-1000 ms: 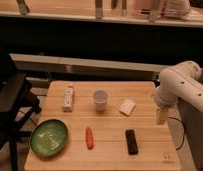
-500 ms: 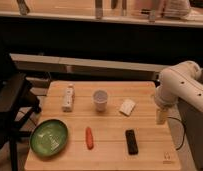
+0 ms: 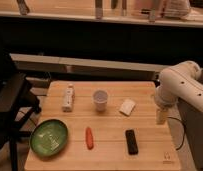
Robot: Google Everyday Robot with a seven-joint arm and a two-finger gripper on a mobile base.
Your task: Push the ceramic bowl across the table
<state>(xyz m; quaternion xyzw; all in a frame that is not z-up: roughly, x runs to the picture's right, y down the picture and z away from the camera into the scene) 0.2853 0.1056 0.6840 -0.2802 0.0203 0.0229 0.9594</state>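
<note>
Bowl [image 3: 49,137] hasn't budged from the front-left desk [image 3: 112,126] corner; claw [image 3: 161,116] still parked by the right edge, grip state unclear, no push yet.

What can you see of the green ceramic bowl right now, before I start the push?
The wide, shallow, round green glazed ceramic bowl has a darker rim and pale streaks inside. It sits upright on the light wooden plank table, at its near-left corner as pictured. Nothing touches it; a small orange-red stick-shaped item lies apart to its right. The white arm's gripper hangs by the table's right edge, far from the bowl.
</note>
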